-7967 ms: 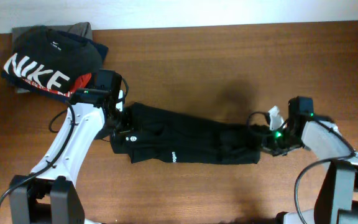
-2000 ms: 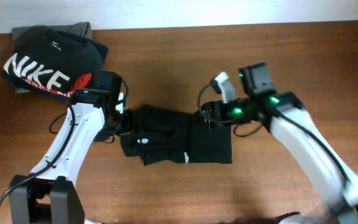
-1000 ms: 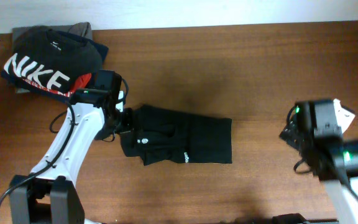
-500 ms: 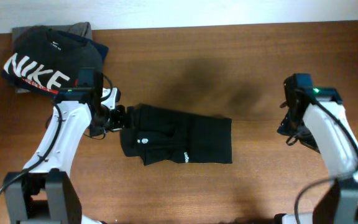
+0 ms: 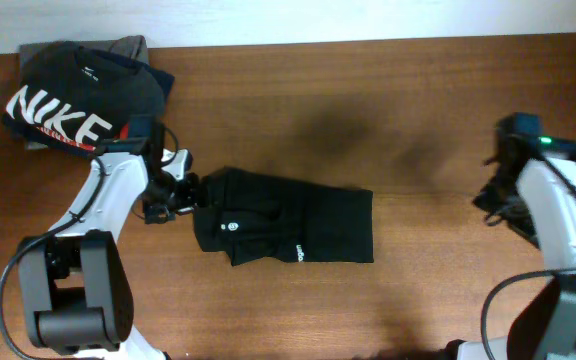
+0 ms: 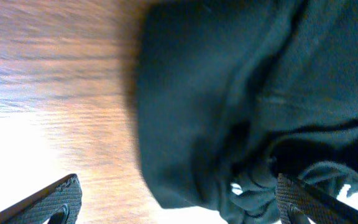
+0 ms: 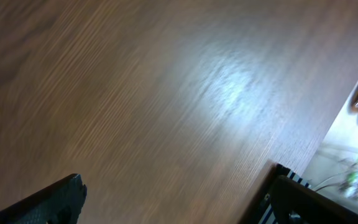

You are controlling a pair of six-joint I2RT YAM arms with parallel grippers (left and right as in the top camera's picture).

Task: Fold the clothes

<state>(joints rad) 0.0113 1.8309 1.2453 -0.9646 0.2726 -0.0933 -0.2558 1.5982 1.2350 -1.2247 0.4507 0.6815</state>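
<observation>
The clothes (image 5: 288, 220), a plain black top, lie folded into a rough rectangle in the middle of the table, with a small white round tag (image 5: 231, 226) and a tiny white logo (image 5: 295, 250) facing up. My left gripper (image 5: 190, 190) stands open at the garment's left edge. In the left wrist view the clothes (image 6: 241, 93) bunch up between and beyond the spread fingers (image 6: 64, 198), and the left gripper (image 6: 179, 208) holds nothing. My right gripper (image 5: 490, 200) is open far to the right, over bare wood. The right wrist view shows the right gripper (image 7: 179, 205) with only table between its jaws.
A pile of folded garments topped by a black "NIKE" T-shirt (image 5: 78, 100) sits at the back left corner, close behind my left arm. The table's far edge (image 5: 368, 42) meets a white wall. The table's edge (image 7: 334, 124) appears in the right wrist view.
My right arm has swung out to the far right of the table. My left arm has lowered slightly at the garment's left edge. The clothes' right end has been drawn in to the left.
</observation>
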